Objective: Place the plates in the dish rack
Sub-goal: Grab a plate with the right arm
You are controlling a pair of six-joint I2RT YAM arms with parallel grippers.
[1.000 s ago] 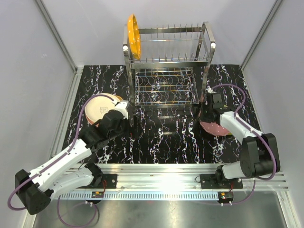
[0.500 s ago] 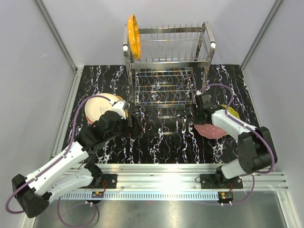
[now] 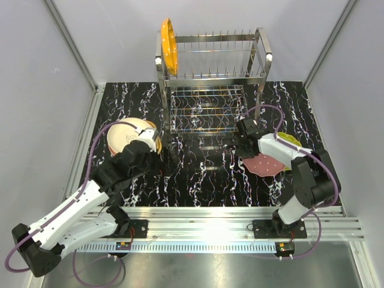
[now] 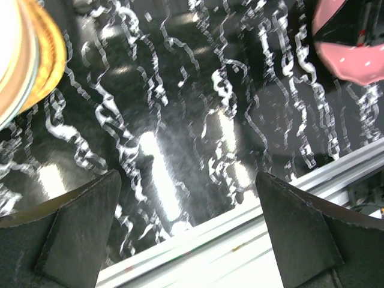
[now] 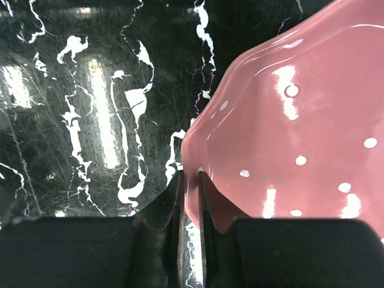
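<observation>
My right gripper (image 5: pixel 192 183) is shut on the rim of a pink plate with white dots (image 5: pixel 300 120), held above the black marble table; from above, the same pink plate (image 3: pixel 264 163) sits right of centre with the right gripper (image 3: pixel 245 144) at its left edge. A lime-green plate (image 3: pixel 290 140) peeks out behind the right arm. An orange plate (image 3: pixel 168 45) stands upright at the left end of the dish rack (image 3: pixel 211 78). A stack of cream and tan plates (image 3: pixel 127 134) lies at the left. My left gripper (image 4: pixel 189 228) hangs open and holds nothing.
The silver rail (image 3: pixel 204 216) runs along the near table edge. Grey walls close in on both sides. The rack's lower grid shelf (image 3: pixel 207 109) sits at table level in front of the upright prongs.
The right gripper has carried the pink plate leftward, away from the right-hand stack and toward the table's middle. The left arm has barely moved.
</observation>
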